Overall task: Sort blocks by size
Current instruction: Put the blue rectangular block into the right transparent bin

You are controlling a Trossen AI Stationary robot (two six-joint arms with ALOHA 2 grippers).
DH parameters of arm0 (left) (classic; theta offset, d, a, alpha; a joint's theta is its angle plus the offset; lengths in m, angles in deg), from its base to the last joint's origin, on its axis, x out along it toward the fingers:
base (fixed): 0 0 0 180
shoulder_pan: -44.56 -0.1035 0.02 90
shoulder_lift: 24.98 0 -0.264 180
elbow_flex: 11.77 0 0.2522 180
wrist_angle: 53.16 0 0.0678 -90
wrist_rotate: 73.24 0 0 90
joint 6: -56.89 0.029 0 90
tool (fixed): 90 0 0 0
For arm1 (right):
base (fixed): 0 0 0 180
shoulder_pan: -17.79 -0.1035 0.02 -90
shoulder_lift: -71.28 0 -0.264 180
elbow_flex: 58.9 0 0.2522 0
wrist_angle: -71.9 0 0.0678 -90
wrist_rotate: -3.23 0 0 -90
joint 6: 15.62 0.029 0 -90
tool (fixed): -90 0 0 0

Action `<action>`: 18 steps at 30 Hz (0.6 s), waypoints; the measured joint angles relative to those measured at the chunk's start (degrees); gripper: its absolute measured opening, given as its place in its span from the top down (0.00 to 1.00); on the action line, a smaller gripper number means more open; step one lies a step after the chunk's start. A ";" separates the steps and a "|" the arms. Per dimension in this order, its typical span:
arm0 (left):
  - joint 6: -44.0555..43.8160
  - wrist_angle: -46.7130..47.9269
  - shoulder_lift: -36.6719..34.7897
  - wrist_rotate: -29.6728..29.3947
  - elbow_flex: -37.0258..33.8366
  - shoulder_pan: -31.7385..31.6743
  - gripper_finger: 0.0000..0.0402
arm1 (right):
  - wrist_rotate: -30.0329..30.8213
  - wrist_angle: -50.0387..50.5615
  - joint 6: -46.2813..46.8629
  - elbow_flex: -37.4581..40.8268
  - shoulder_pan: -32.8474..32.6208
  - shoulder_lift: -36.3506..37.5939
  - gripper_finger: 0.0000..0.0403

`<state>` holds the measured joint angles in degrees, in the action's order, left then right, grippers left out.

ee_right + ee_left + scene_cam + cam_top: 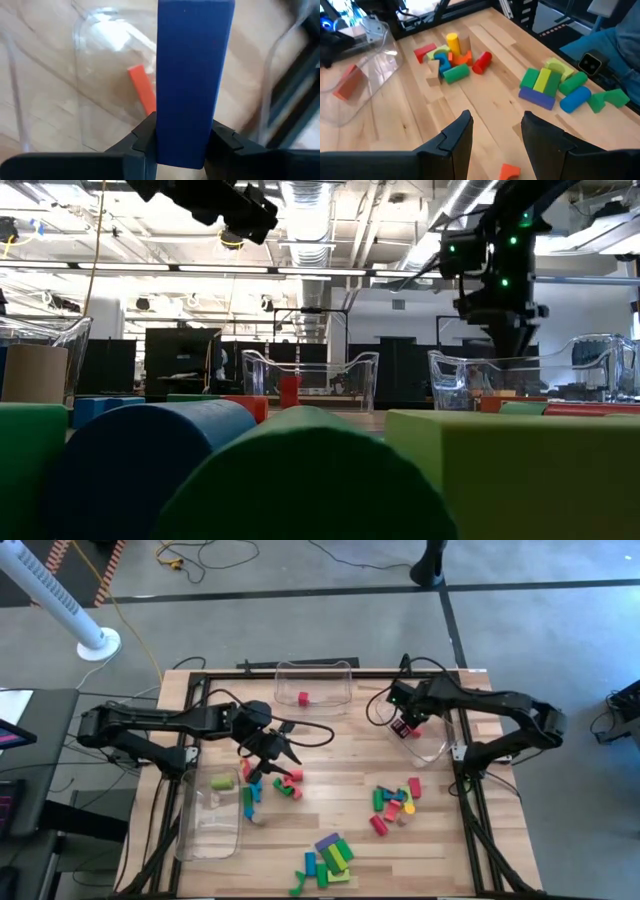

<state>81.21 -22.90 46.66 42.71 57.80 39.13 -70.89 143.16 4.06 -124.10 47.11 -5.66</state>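
Toy blocks lie in three loose groups on the wooden table: by my left gripper, right of centre and at the near edge. My left gripper hangs open and empty above the first group; its wrist view shows table and part of an orange-red block between its fingers. My right gripper is over the clear right bin and is shut on a blue bar. A red bar lies on that bin's floor. My right gripper pinches the blue bar between its two fingers, on two opposite long faces near one end. The bar runs along the fingers and sticks out past their tips. It is lifted clear above the right bin.
A clear bin at the far edge holds one red block. A clear bin at the left holds a green cylinder. Black frame rails run along the table's edges.
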 joint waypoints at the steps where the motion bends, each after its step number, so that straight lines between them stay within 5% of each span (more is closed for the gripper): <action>1: 0.02 -0.20 -0.02 0.02 0.00 0.00 0.60 | -0.72 -0.65 -0.04 0.63 0.56 0.00 0.65; 18: -0.11 -1.06 -0.04 0.16 0.02 0.00 0.60 | -5.68 -6.84 -1.85 7.56 2.99 0.00 0.61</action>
<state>81.10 -23.96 46.62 42.87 57.82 39.13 -76.57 136.32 2.20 -116.54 50.10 -5.66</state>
